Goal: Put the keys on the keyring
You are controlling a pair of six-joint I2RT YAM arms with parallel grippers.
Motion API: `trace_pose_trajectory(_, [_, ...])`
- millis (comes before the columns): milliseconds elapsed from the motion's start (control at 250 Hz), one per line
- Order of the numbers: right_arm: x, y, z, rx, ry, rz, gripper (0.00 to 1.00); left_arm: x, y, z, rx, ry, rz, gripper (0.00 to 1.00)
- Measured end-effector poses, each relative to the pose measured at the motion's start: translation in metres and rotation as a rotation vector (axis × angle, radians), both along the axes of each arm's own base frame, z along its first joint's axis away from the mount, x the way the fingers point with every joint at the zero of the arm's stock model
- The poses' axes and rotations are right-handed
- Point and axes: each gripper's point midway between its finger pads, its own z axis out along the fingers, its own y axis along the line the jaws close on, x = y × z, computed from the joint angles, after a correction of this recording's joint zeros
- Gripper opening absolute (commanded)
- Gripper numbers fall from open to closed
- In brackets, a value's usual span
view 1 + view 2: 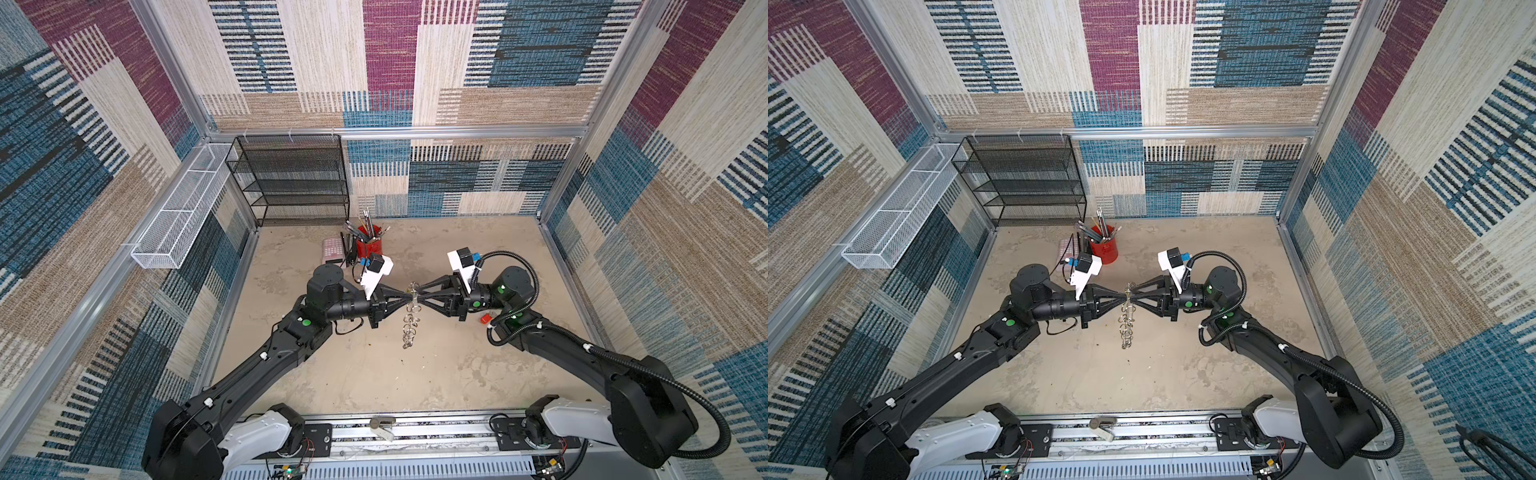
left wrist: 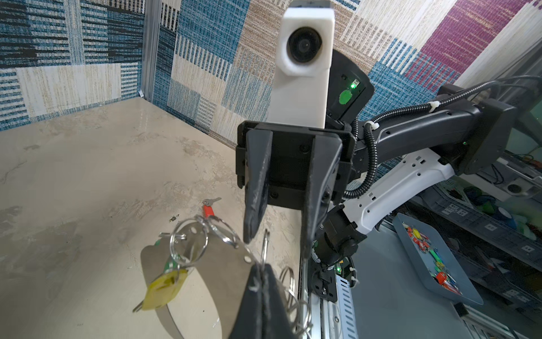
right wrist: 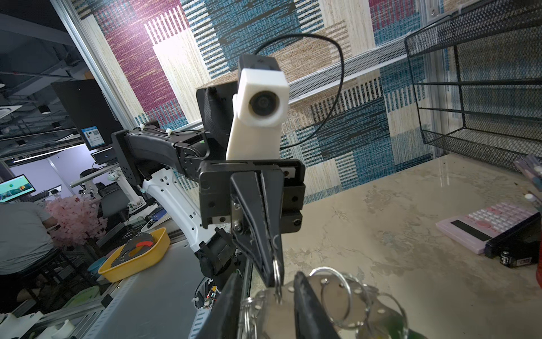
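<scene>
While the left gripper (image 1: 409,296), pointing three o'clock, clamps the keyring (image 1: 409,326), the right gripper (image 1: 418,294), pointing nine o'clock, gapes.

Black arms (image 1: 249,370), white base links (image 1: 257,432), green dot stickers (image 1: 306,322), white camera housings (image 2: 302,88), black tapered left gripper (image 1: 409,296) and right gripper (image 1: 419,296), ribbed conduit (image 2: 374,158).

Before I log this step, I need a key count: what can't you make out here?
Keyring: both top views, too small to count its keys.
Green tag: left wrist view, largely hidden behind the yellow tag.
Red-tagged key: in a top view, the right arm covers all but its tag.
</scene>
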Motion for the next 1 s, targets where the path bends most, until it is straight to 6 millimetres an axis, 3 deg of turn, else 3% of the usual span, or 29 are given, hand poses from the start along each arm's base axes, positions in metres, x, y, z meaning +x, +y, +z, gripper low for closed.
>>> trace_pose_trajectory(180, [0.004, -0.017, 0.002, 0.030, 0.016, -0.040, 0.47, -0.007, 0.003, 0.004, 0.052, -0.001, -0.013, 0.00])
trace_pose_trajectory(384, [-0.002, -0.020, 0.005, 0.045, 0.009, -0.032, 0.50, -0.014, 0.004, 0.012, 0.127, -0.025, -0.048, 0.00])
trace_pose_trajectory(1000, [-0.017, -0.009, -0.001, 0.016, -0.027, 0.013, 0.52, -0.020, 0.004, 0.023, 0.378, -0.005, -0.171, 0.00])
